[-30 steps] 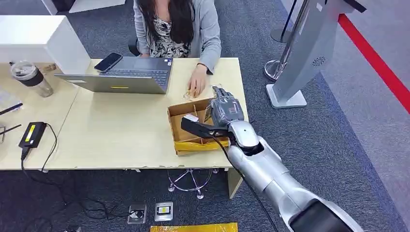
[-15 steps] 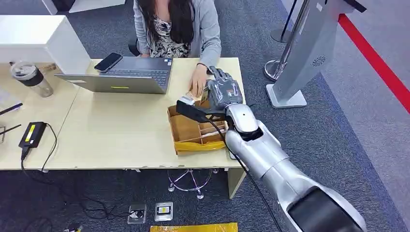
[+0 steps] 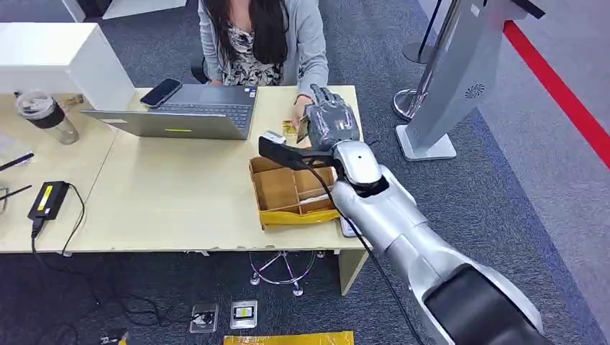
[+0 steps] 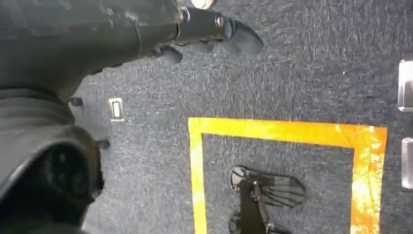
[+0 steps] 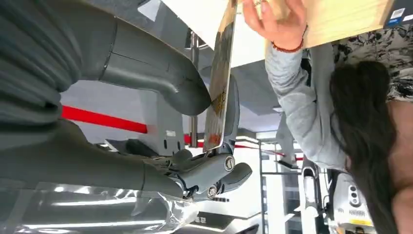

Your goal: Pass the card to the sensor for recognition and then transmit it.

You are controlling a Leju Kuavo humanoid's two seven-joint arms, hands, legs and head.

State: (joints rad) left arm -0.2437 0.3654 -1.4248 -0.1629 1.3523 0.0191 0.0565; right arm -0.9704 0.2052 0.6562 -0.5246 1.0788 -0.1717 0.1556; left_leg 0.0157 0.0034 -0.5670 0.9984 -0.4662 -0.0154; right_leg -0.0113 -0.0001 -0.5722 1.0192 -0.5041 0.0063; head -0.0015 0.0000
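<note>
Card (image 5: 220, 78) is pinched edge-on in the right hand (image 3: 329, 123), thumb against fingers, likely so a face stays presentable. The person's hand (image 5: 275, 22) reaches toward the card from just beyond. Left hand (image 4: 204, 31) hangs holding nothing, fingers curled.

This is an office or reception area. A person (image 3: 262, 36) sits at a light wooden desk (image 3: 180, 187) with an open laptop (image 3: 180, 115), a phone (image 3: 161, 92) and a travel mug (image 3: 47, 115). Grey carpet (image 3: 489, 194) covers the floor, a red line (image 3: 557, 90) and yellow tape (image 4: 287, 132) mark it, and a grey kiosk stand (image 3: 453, 72) rises beside the desk.
</note>
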